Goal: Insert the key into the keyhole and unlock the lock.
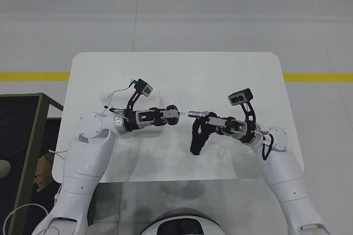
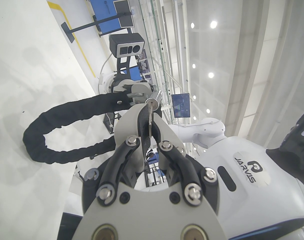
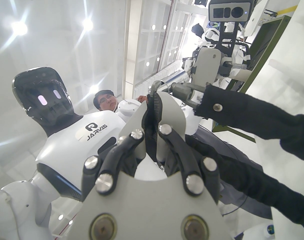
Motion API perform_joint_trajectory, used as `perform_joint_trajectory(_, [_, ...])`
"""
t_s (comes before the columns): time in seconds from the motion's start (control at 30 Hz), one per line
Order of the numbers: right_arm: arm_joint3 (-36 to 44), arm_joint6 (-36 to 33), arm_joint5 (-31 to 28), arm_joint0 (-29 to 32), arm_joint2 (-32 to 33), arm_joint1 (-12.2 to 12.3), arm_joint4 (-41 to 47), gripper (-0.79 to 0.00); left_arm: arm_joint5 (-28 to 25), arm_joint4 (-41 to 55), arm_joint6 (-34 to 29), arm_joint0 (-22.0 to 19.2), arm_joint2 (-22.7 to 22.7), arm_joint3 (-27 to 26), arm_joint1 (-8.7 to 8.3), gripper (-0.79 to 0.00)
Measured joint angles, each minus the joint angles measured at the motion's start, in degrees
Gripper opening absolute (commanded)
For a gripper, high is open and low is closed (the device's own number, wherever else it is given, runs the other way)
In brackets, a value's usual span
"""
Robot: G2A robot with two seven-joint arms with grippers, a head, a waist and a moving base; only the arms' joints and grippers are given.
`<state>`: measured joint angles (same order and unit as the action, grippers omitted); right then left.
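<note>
We see a white table [image 1: 247, 70], and both arms meet above the middle of the table. The left gripper [image 2: 149, 112] is over the table's middle, a bit to the left side. Its jaws are shut tight on the key [image 2: 151, 126]. The flat silver key sits between the black pads [image 2: 145, 126], and its thin end pokes out past them. The tip of the key is inside the keyhole [image 2: 151, 104], in the round shiny end of the lock [image 2: 155, 97].

The lock is up in the air above the middle of the table, between the two grippers. It has a silver metal body and a long black loop [image 2: 42, 138] with a soft cloth cover. The loop hangs down from the lock toward the table top. We cannot tell if the loop touches the table.

The right gripper [image 3: 152, 98] is over the table's middle too, a bit to the right side. Its jaws are shut on one end of the lock's black loop. The two grippers point at each other, with just the key and the lock between them.

On the floor to the left and right of the table runs a yellow line [image 1: 23, 76]. Next to the left side of the table stands a dark box [image 1: 12, 126] with a green rim.
</note>
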<state>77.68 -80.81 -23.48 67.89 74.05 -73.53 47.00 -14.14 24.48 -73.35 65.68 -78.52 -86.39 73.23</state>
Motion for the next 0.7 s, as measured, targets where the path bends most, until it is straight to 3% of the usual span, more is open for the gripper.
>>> perform_joint_trajectory(0.5, [-2.4,-2.7,2.7,0.1,2.8,-0.2,9.5,-0.785,1.6,1.7,0.4,-0.1,-1.3,1.6,-0.1,-0.785])
perform_joint_trajectory(0.57, [-3.6,-3.5,3.7,0.0,2.3,-0.5,11.9,-0.785,4.2,-0.6,0.0,-0.4,-0.7,2.1,-0.2,-0.785])
perform_joint_trajectory(0.7, [-5.1,-3.1,3.3,-1.0,2.0,-0.2,6.8,-0.785,4.5,-0.6,-0.1,-0.5,-0.6,2.2,-0.23,-0.785])
